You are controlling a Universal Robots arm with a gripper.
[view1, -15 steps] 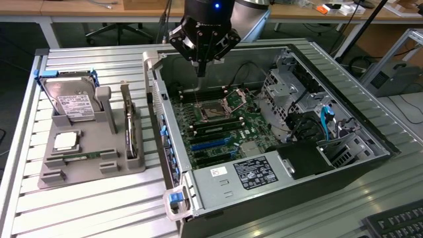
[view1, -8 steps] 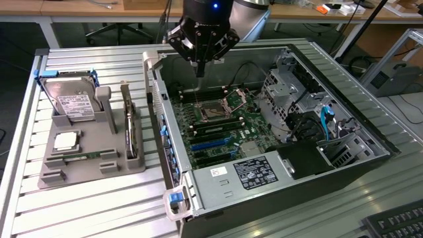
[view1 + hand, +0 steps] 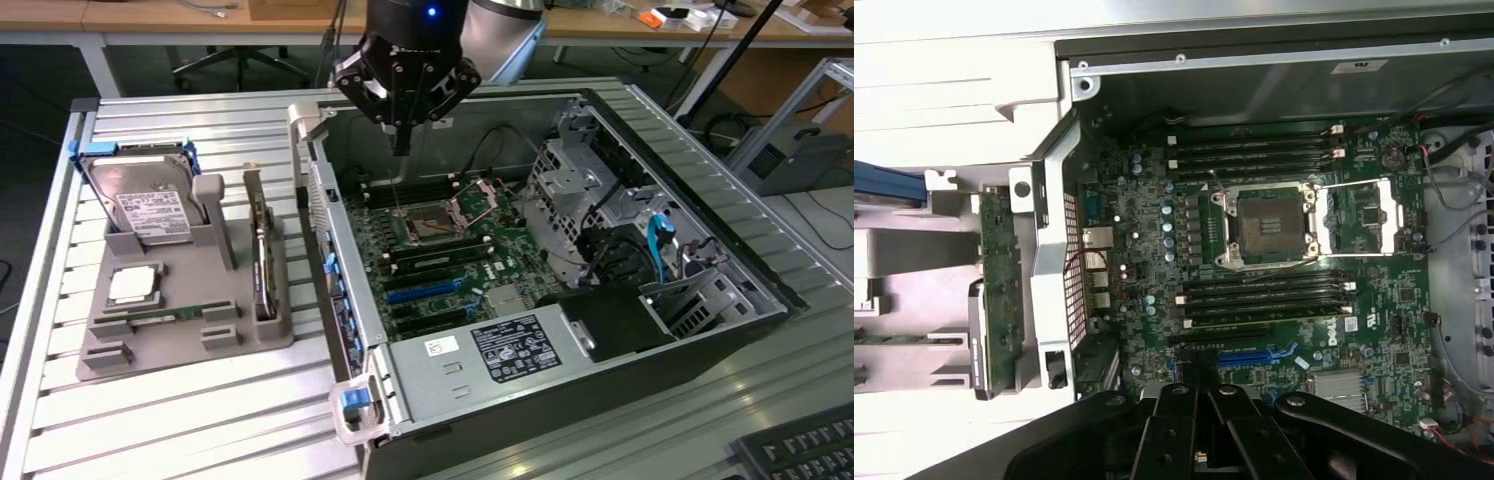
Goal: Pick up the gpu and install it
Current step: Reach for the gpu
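Note:
The gpu (image 3: 263,252) stands on its edge in a slot of the grey holder (image 3: 174,352), on the exterior view's left of the open computer case (image 3: 350,300). In the wrist view the gpu (image 3: 995,290) is a green board just outside the case wall. My gripper (image 3: 400,140) hangs high over the rear of the motherboard (image 3: 454,262), well apart from the gpu. Its fingers are shut with nothing between them. From the wrist, the gripper (image 3: 1199,382) is above the motherboard's blue card slot (image 3: 1254,355).
The holder also carries a silver hard drive (image 3: 147,205), a processor (image 3: 134,285) and a narrow memory stick (image 3: 167,318). Inside the case are the power supply (image 3: 514,350), drive cages (image 3: 601,190) and cables. A keyboard (image 3: 801,450) lies at the near right corner.

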